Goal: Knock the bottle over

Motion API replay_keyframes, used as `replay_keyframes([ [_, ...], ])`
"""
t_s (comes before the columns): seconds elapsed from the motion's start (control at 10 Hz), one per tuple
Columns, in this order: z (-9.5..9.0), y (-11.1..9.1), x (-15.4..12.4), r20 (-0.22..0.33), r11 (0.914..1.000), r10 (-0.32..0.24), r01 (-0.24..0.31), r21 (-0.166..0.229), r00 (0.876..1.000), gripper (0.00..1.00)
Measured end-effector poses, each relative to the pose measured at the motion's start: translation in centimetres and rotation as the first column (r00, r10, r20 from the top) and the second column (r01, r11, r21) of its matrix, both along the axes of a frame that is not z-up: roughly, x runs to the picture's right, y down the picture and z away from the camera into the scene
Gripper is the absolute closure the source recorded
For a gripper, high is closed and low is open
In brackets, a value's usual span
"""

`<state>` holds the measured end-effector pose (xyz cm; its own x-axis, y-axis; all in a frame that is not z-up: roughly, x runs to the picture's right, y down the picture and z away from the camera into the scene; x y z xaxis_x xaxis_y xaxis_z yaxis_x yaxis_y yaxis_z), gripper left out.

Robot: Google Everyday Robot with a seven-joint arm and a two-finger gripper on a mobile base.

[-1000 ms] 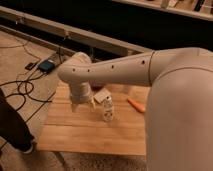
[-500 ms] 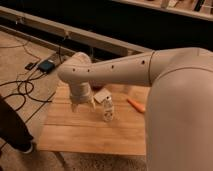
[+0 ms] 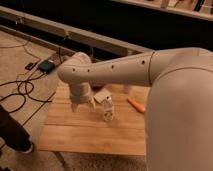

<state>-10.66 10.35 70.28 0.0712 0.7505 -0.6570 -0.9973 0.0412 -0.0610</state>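
The small clear bottle (image 3: 108,110) with a white cap stands upright on the wooden table (image 3: 90,132), near its middle. My gripper (image 3: 83,104) hangs from the white arm's wrist just left of the bottle, well above the table. The arm's big white links fill the right side of the view and hide the table's right part.
A flat white box (image 3: 101,95) lies just behind the bottle. An orange carrot-shaped object (image 3: 135,105) lies to the right of it. Cables and a blue device (image 3: 46,65) lie on the floor at the left. A dark shape (image 3: 12,131) stands at the lower left.
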Motion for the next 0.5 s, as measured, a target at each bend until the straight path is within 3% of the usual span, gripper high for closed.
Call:
replay_keyframes([
  [0.5,1.3,1.2,2.8,-0.044,0.9991,0.037,-0.038,-0.020,0.998,0.35],
])
